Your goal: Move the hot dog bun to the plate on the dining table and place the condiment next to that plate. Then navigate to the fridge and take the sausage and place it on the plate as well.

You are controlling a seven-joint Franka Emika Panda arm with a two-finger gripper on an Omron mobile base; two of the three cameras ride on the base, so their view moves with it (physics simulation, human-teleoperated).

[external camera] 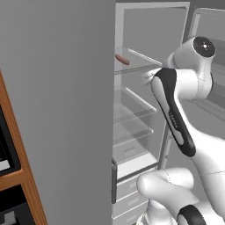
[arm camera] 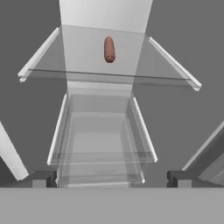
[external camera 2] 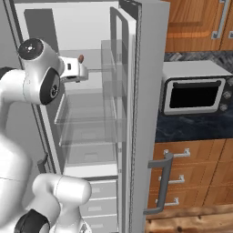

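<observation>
The fridge stands open in front of me, showing its pale interior and clear glass shelves. On the upper glass shelf lies the short reddish-brown sausage, also seen as the sausage and sausage, toward the back. My gripper is open, level with the shelf's front edge and a short way back from the sausage, with nothing between its fingers. The white hand reaches into the fridge. The hot dog bun, plate, condiment and dining table are out of view.
The open fridge door stands edge-on to my right, its grey handle low down. Beyond it a silver microwave sits on a dark counter over wooden drawers. Lower glass shelves and white drawers lie below. A wooden oven column is left.
</observation>
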